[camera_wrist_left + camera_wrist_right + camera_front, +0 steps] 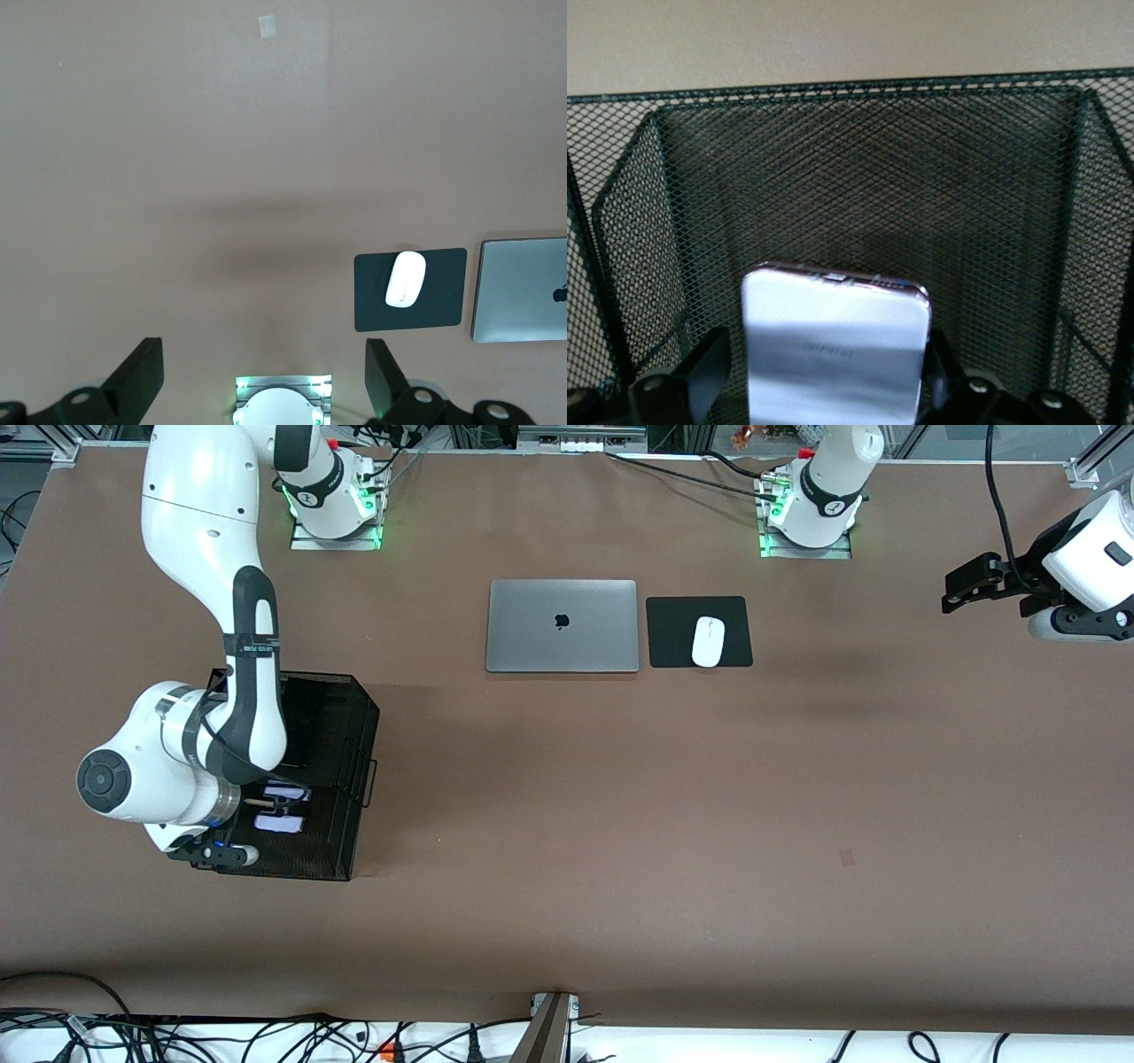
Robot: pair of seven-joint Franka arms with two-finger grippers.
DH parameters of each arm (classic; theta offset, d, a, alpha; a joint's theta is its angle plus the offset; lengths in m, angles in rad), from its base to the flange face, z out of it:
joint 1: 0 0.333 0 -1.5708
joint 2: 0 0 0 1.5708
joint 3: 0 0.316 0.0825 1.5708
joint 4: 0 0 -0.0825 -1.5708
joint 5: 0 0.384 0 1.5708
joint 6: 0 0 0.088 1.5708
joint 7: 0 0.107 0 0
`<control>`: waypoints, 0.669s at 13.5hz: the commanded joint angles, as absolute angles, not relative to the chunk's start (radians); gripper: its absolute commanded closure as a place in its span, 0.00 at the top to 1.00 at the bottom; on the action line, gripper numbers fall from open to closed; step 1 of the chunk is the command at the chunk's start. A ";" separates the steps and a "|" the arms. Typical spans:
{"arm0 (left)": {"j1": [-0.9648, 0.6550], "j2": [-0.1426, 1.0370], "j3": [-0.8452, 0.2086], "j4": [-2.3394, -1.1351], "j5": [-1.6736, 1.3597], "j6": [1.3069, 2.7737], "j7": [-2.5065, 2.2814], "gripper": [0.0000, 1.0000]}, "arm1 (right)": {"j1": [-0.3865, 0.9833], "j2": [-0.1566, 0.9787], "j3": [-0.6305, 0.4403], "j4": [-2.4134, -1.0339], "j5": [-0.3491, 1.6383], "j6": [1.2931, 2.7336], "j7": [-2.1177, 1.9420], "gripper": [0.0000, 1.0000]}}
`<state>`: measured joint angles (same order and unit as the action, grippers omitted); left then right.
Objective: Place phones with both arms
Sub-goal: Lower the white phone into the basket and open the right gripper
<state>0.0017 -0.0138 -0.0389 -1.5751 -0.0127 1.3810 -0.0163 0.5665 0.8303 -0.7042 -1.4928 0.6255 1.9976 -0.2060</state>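
The small squarish pale pink-white phone (pixel 280 825) lies in a black mesh basket (pixel 359 731) at the right arm's end of the table. My right gripper (pixel 266 804) reaches down into the basket. In the right wrist view the phone (pixel 833 350) sits between the spread fingers (pixel 709 367) of the gripper (pixel 828 390), with a small gap at one finger, inside the basket (pixel 859 159). My left gripper (pixel 961 589) is open and empty, raised over the left arm's end of the table, and waits; its wrist view (pixel 264 376) shows bare table. One black phone is partly visible in the basket beside the right arm; the other is not visible.
A closed grey laptop (pixel 562 625) lies mid-table near the bases, beside a white mouse (pixel 708 641) on a black pad (pixel 673 631). The left wrist view also shows the mouse (pixel 406 279), pad (pixel 447 301) and laptop (pixel 523 288).
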 commanded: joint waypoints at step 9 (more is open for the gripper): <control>0.009 -0.023 -0.041 -1.568 -0.023 1.365 -0.012 1.00 | 0.580 0.703 -0.937 -1.281 0.638 1.487 -0.209 0.99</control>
